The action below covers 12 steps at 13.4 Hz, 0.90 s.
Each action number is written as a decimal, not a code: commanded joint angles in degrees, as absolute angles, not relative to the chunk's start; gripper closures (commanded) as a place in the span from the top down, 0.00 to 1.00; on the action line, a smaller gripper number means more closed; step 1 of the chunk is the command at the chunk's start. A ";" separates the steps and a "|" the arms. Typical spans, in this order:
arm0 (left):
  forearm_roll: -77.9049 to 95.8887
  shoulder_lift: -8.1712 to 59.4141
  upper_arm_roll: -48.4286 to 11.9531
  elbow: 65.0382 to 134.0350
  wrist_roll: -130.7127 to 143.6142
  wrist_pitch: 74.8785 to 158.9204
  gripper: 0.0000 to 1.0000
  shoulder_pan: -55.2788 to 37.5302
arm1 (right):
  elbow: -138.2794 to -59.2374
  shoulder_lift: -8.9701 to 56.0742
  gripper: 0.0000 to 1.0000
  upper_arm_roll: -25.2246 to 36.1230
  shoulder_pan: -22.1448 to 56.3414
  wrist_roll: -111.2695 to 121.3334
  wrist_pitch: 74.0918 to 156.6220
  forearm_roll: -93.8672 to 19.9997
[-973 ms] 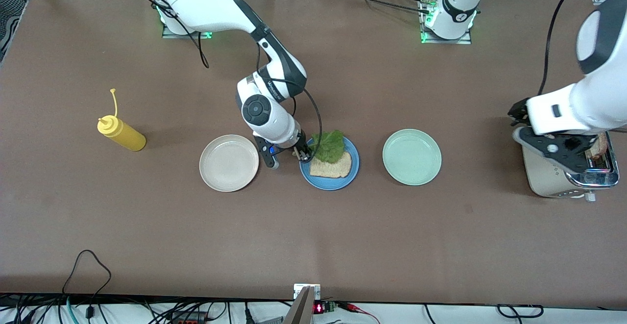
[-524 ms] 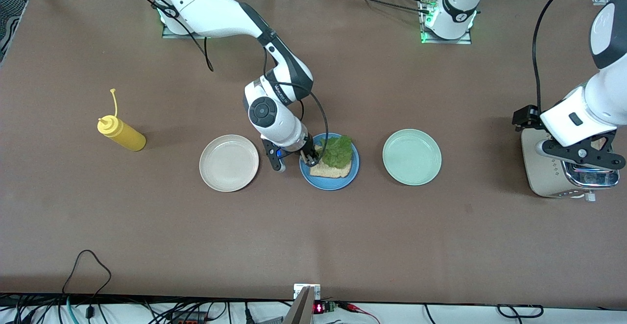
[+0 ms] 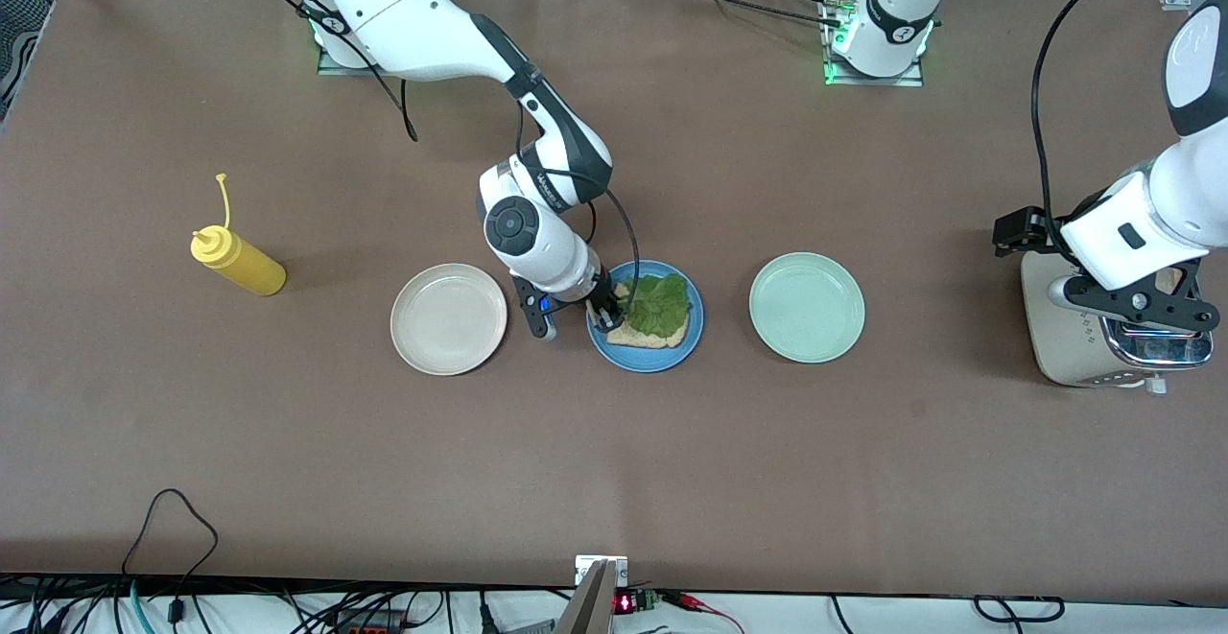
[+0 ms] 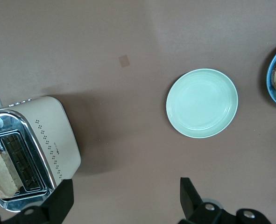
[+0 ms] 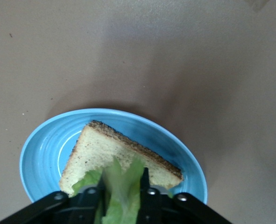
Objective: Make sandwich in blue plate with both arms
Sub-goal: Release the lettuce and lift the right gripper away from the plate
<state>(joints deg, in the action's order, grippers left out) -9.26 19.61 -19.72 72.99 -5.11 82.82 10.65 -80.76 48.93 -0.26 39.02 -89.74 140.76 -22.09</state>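
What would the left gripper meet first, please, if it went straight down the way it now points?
Probably the bare tabletop: the left gripper hangs open beside the toaster, in whose slots a bread slice sits. How high it hangs is unclear.

Open brown tabletop (image 3: 614,461) is left nearer the front camera. The middle row is taken by a yellow squeeze bottle (image 3: 238,264), cream round plate (image 3: 448,318), sky-blue round plate (image 3: 646,317), mint-green round plate (image 3: 807,307) and beige metal toaster (image 3: 1103,346).
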 commanded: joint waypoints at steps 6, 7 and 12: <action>-8.53 20.48 -19.95 70.93 -4.75 81.83 1.00 10.90 | -76.82 45.10 1.00 0.35 36.22 -88.16 131.86 -22.33; -8.53 20.48 -19.86 70.93 -4.75 81.83 1.00 10.90 | -76.82 43.35 1.00 0.35 35.69 -86.15 129.31 -22.32; -8.44 20.39 -19.95 70.93 -4.75 81.83 1.00 10.90 | -82.32 30.45 1.00 0.53 31.22 -71.94 108.85 -22.24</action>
